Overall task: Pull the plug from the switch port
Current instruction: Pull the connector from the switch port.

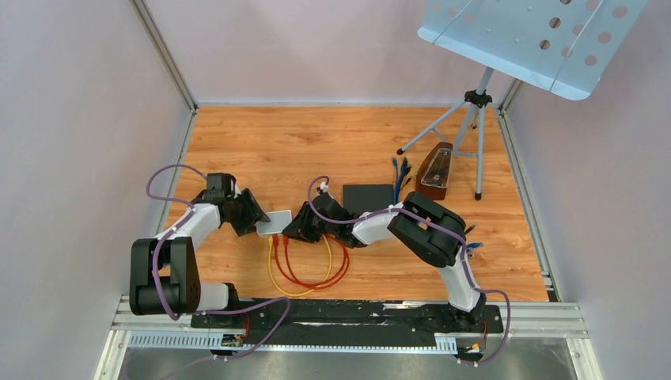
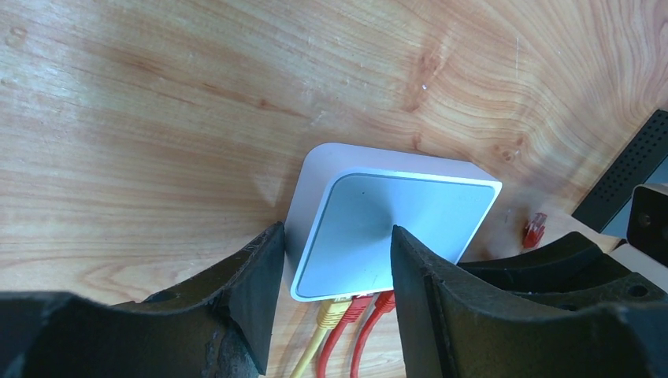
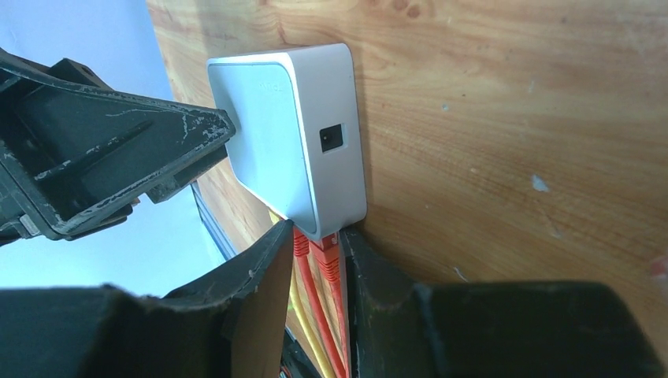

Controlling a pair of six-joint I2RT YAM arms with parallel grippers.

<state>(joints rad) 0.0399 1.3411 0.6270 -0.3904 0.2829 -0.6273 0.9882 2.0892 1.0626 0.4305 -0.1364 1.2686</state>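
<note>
The white switch (image 1: pixel 273 223) lies flat on the wooden table, with one yellow plug (image 2: pixel 335 311) and two red plugs (image 2: pixel 360 305) in its near side. My left gripper (image 2: pixel 335 236) is open at the switch's left corner. One of its fingers (image 2: pixel 252 291) is beside the side wall and the other lies over the top face. From the right, my right gripper (image 3: pixel 317 236) is part open at the two red plugs (image 3: pixel 327 256) just where they enter the switch. The yellow cable runs behind them.
Yellow and red cables (image 1: pixel 312 273) loop toward the near edge. A black box (image 1: pixel 368 198) lies just behind the right gripper, and a loose red plug (image 2: pixel 536 228) lies near it. A metronome (image 1: pixel 435 170), blue cables (image 1: pixel 401 170) and a music stand (image 1: pixel 475 119) stand at the back right.
</note>
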